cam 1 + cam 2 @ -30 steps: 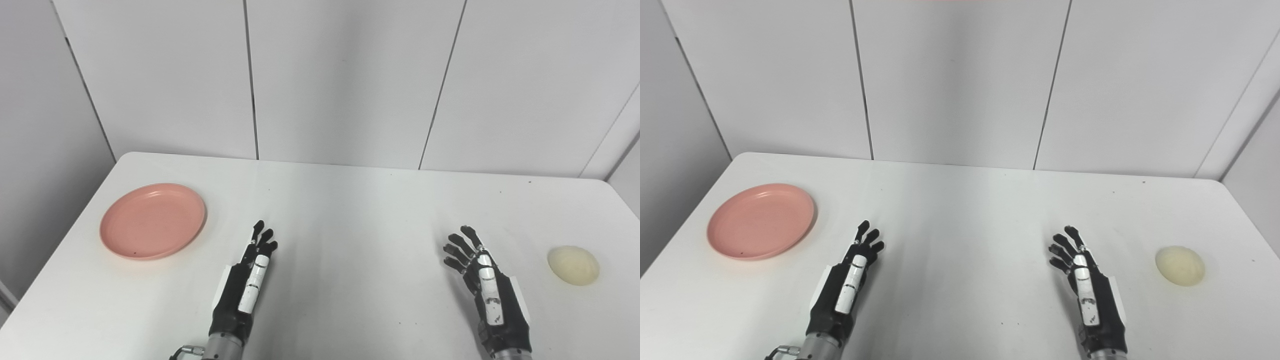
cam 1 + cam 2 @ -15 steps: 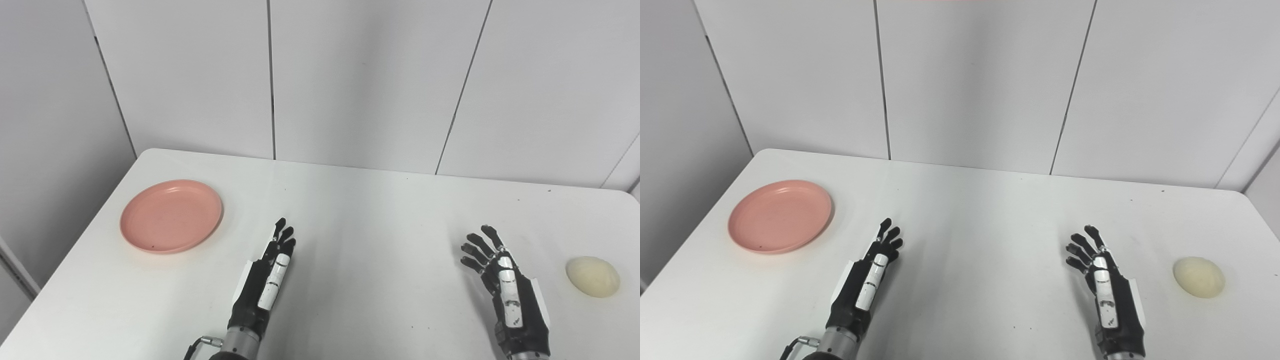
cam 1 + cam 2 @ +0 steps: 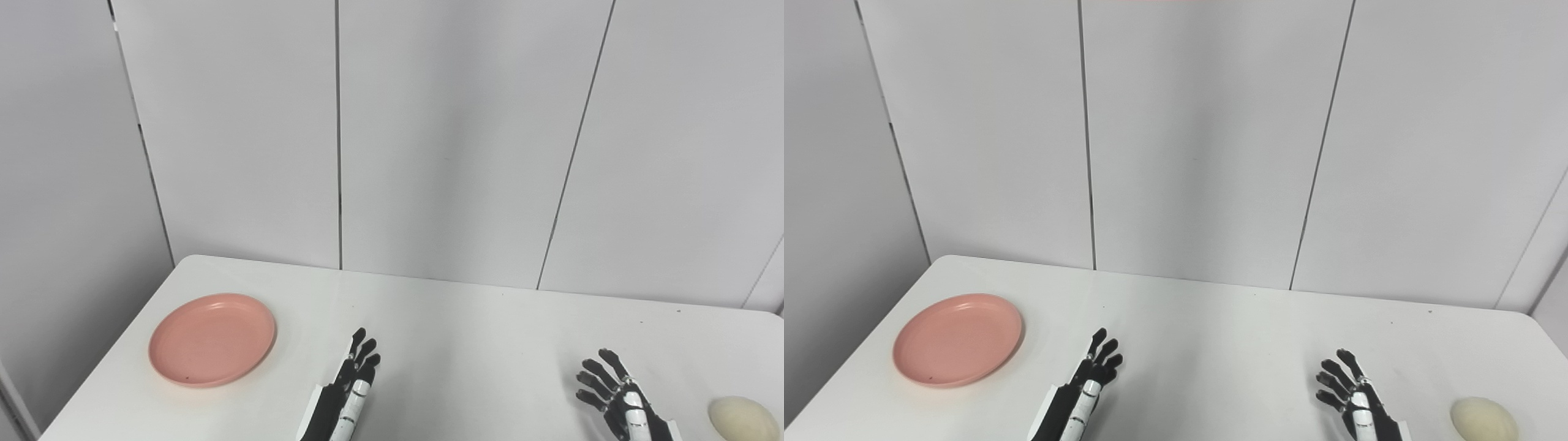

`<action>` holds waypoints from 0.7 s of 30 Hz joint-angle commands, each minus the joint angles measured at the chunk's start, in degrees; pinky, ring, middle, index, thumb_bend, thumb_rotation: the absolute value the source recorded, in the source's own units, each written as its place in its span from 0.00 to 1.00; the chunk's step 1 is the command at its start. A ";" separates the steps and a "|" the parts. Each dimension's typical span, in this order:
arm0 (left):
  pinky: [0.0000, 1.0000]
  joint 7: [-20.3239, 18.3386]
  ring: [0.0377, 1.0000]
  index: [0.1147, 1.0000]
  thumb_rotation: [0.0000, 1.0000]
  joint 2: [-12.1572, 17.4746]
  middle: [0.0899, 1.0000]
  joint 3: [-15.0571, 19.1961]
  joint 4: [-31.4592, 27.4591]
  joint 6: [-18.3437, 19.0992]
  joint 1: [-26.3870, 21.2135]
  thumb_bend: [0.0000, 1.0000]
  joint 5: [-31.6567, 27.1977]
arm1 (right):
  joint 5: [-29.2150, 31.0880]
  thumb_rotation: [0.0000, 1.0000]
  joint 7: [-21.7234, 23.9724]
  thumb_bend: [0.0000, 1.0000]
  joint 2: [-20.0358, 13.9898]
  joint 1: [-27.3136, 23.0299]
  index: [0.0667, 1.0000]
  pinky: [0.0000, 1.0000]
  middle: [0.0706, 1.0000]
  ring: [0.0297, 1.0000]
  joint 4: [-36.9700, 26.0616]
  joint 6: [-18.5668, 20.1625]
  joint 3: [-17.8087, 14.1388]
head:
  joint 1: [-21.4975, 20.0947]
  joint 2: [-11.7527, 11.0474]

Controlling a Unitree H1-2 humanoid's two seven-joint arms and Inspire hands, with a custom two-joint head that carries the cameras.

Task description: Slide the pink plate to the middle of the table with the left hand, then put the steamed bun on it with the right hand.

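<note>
A pink plate [image 3: 211, 339] lies flat near the left edge of the white table [image 3: 465, 331]; it also shows in the right eye view [image 3: 957, 339]. A pale cream steamed bun [image 3: 742, 418] sits at the far right near the picture's bottom, also in the right eye view [image 3: 1483, 419]. My left hand [image 3: 349, 398] is open and empty, fingers straight, to the right of the plate and apart from it. My right hand [image 3: 615, 395] is open and empty, fingers spread, to the left of the bun and apart from it. Both wrists are cut off by the bottom edge.
A grey panelled wall [image 3: 392, 135] stands behind the table's far edge. The table's left edge runs close beside the plate.
The camera has tilted up, so the whole scene sits lower in the picture and more wall shows. Plate, bun and both hands keep their places on the table.
</note>
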 commanded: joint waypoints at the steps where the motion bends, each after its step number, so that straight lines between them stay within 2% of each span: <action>1: 0.94 0.38 0.91 1.00 0.91 -0.84 0.93 0.67 -1.77 -2.64 -0.54 0.60 -1.41 | 0.45 0.96 -0.07 0.66 1.40 3.04 0.85 0.74 0.80 0.78 5.11 -2.02 0.07 | -0.07 0.10; 3: 0.95 0.18 0.91 1.00 0.91 -0.94 0.93 1.52 -3.90 -2.90 -1.54 0.62 -3.15 | 0.73 0.94 -0.01 0.67 1.60 3.00 0.85 0.73 0.80 0.78 5.06 -1.99 -0.02 | -0.17 0.25; 6: 0.96 0.07 0.91 1.00 0.91 -0.70 0.92 2.67 -6.69 -3.28 -3.16 0.72 -4.58 | 1.28 0.93 0.28 0.66 1.80 2.91 0.85 0.74 0.80 0.78 5.01 -1.86 -0.07 | -0.21 0.43; 11: 0.94 0.52 0.91 1.00 0.91 1.85 0.92 6.30 -12.16 -1.69 -9.20 0.75 -5.55 | 0.24 0.95 -0.10 0.65 2.10 2.98 0.85 0.75 0.80 0.79 4.38 -1.81 0.35 | -0.64 0.89; 14: 0.93 1.53 0.90 0.94 0.90 5.08 0.88 9.46 -13.18 -0.56 -13.69 0.76 -3.38 | -0.46 0.95 -0.19 0.65 2.33 3.11 0.84 0.73 0.79 0.78 4.03 -2.32 0.61 | -1.15 1.14; 16: 0.91 2.04 0.86 0.91 0.95 8.16 0.88 10.67 -12.05 -1.78 -16.07 0.78 0.65 | -1.09 0.97 -0.49 0.63 2.52 3.24 0.85 0.73 0.79 0.78 3.65 -2.24 0.72 | -1.54 1.14; 21: 0.87 3.51 0.85 0.91 0.98 17.32 0.90 11.04 -6.63 -5.46 -19.99 0.79 13.15 | -1.70 0.98 -0.84 0.61 2.81 3.44 0.84 0.74 0.78 0.77 3.06 -1.82 0.84 | -1.84 1.29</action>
